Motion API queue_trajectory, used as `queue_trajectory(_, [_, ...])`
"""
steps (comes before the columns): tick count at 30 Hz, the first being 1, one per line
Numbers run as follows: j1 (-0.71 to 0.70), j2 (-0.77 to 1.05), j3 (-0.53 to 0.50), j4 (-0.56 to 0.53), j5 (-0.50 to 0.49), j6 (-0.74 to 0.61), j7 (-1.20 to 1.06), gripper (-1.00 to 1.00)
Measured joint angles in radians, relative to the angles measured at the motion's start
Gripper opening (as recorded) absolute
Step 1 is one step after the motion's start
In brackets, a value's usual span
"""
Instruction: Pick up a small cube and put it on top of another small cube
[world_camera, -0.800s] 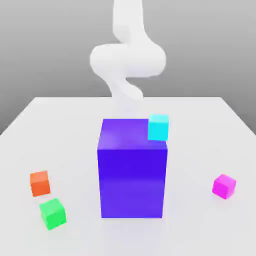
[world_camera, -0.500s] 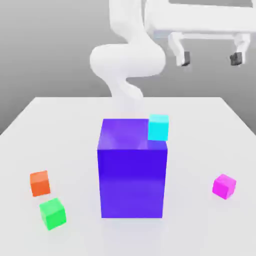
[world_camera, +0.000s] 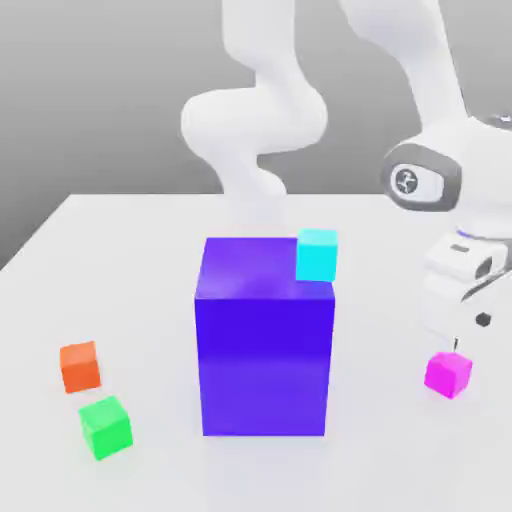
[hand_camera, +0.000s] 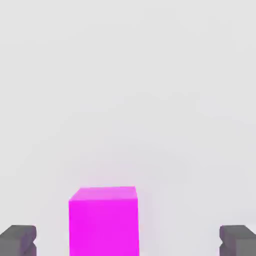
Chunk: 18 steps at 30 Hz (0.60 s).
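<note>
I'm on the pick-up step, my pincer (hand_camera: 128, 241) spread fully wide and empty directly above the magenta cube (world_camera: 447, 373) resting on the surface (world_camera: 400, 460), so next I must drop straight down, close, then carry it across to the orange-red cube (world_camera: 80, 366).

Magenta cube (hand_camera: 103, 220): plain, smooth, matt faces. Purple-blue block (world_camera: 264, 340): smooth, slight sheen. Table (world_camera: 120, 250): matt pale grey. Arm (world_camera: 255, 110): smooth white.

Bright, even, diffuse light; source direction unclear. Matte white tabletop (world_camera: 150, 250) near-shadowless, faint blur under big glossy purple-blue block (world_camera: 264, 345). Soft render throughout, edges slightly fuzzy. No glare, no distortion.
</note>
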Motion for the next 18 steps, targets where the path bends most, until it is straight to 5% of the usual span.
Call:
queue_trajectory(4, [0.122, 0.144, -0.149, 0.031, -0.135, 0.108, 0.104, 0.0])
queue_trajectory(5, [0.145, 0.165, -0.176, 0.036, -0.149, 0.125, 0.115, -1.0])
queue_trajectory(12, [0.144, 0.164, -0.174, 0.035, -0.151, 0.125, 0.117, -1.0])
queue_trajectory(18, [0.038, -0.03, -0.021, -0.01, 0.057, -0.021, -0.041, -1.0])
